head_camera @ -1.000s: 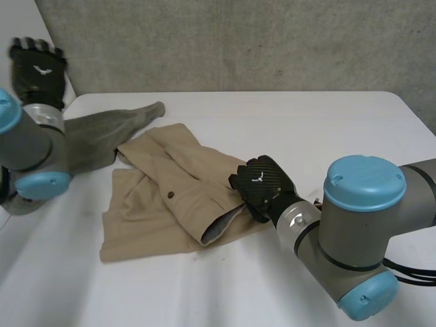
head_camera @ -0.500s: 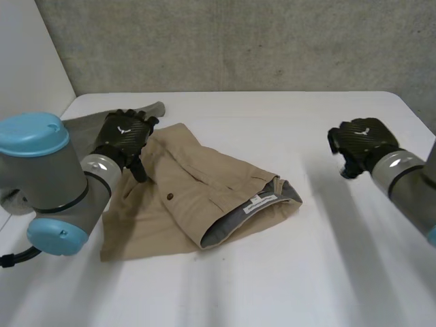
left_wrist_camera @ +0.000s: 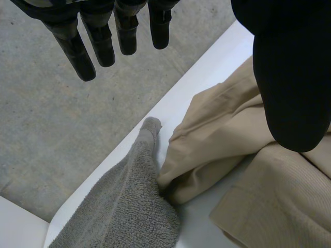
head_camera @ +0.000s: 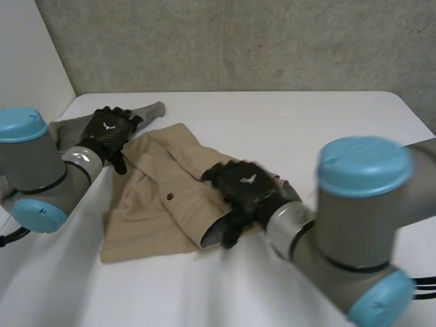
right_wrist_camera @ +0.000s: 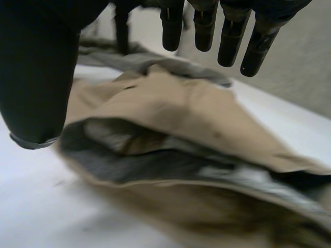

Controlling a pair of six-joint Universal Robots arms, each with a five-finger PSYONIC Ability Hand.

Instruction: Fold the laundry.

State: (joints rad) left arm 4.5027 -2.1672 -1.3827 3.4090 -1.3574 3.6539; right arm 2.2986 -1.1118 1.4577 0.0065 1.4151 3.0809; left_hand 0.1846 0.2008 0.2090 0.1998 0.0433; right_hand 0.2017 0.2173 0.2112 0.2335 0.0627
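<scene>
Tan trousers (head_camera: 153, 208) lie folded on the white table (head_camera: 320, 122), their waistband with grey lining (right_wrist_camera: 155, 160) turned toward my right side. My right hand (head_camera: 242, 187) hovers over that waistband, open, its straight fingers (right_wrist_camera: 227, 31) and thumb spread above the cloth without gripping it. My left hand (head_camera: 109, 133) is at the trousers' far left corner, beside a grey towel (head_camera: 146, 110). It is open too, with fingers (left_wrist_camera: 98, 41) straight and thumb above the tan cloth (left_wrist_camera: 232, 129), holding nothing.
The grey towel (left_wrist_camera: 124, 206) lies bunched at the table's far left edge, touching the trousers. A concrete wall (head_camera: 238, 41) stands behind the table. Bare tabletop stretches to the right and front of the trousers.
My right hand swung from the waistband out to the right, then back over it, opening its fingers. My left hand came down from high at the far left to the trousers' far corner.
</scene>
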